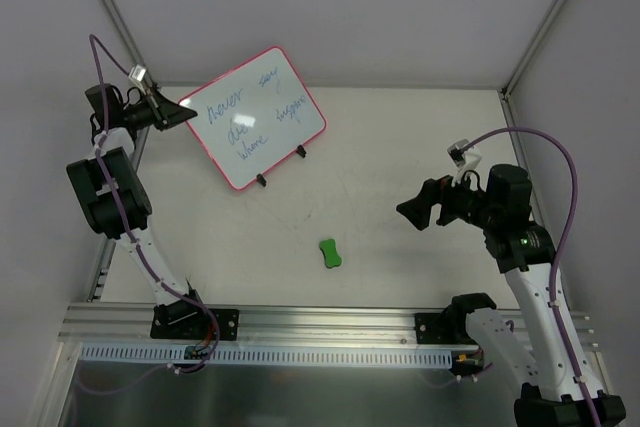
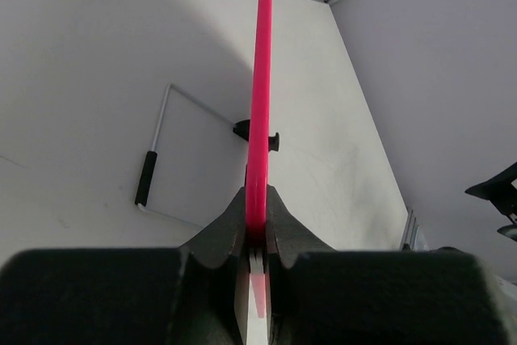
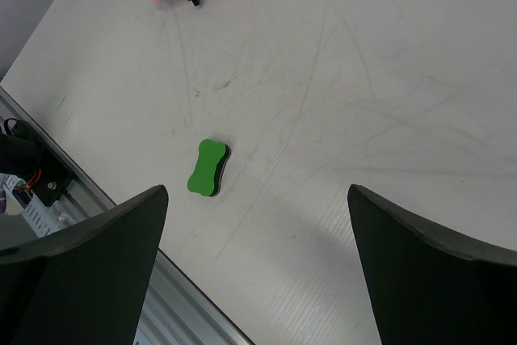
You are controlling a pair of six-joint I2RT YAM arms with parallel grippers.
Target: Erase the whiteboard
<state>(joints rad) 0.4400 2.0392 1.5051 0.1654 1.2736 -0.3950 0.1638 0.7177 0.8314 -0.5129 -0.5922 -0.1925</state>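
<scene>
Overhead camera surveys the whole table [image 1: 400, 147]; left wrist camera sits edge-on against the whiteboard [image 2: 260, 78]; right wrist camera, farther off, shows its lower edge.

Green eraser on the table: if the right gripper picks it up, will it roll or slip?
Probably won't roll: the eraser lies flat. Its narrowed waist should give the open right gripper purchase. It looks small and thin, so likely light.

So the left arm [image 1: 112, 195] reaches up and back, left gripper [image 1: 186, 113] pinched tight on the whiteboard [image 1: 262, 115] edge. The right arm [image 1: 530, 269] is bent mid-air, right gripper [image 1: 411, 213] pointing left, jaws wide apart.
</scene>
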